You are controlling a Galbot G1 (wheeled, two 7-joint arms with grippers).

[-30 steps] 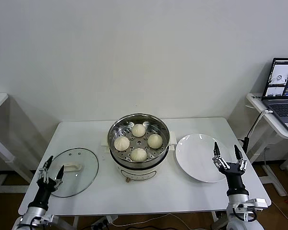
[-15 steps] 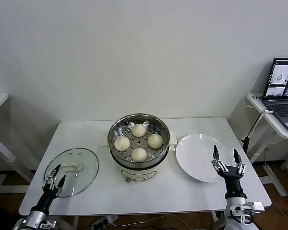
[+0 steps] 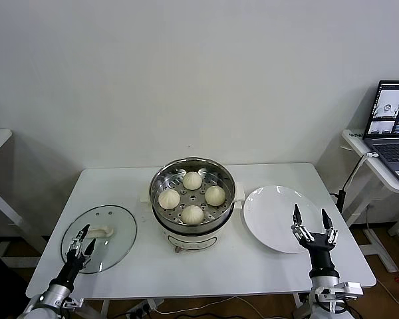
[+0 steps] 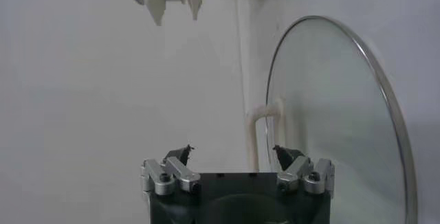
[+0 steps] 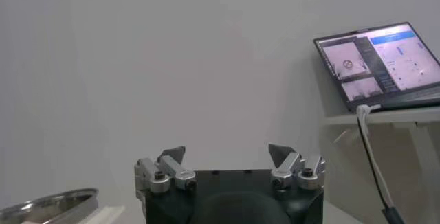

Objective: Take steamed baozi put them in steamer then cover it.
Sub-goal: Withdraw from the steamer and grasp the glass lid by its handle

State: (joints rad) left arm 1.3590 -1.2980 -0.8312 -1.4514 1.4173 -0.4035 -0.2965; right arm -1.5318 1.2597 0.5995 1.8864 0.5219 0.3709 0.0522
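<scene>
Cover (image 3: 100,237) lies flat just beyond spread left gripper (image 3: 80,239); right gripper (image 3: 312,222) spread.

The right gripper (image 5: 227,153) is seen with fingers spread; a laptop (image 5: 379,60) and the steamer (image 5: 45,205) rim are shown.

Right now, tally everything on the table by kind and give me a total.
Baozi: 4
Steamer: 1
Cover: 1
Plate: 1
Total: 7
</scene>
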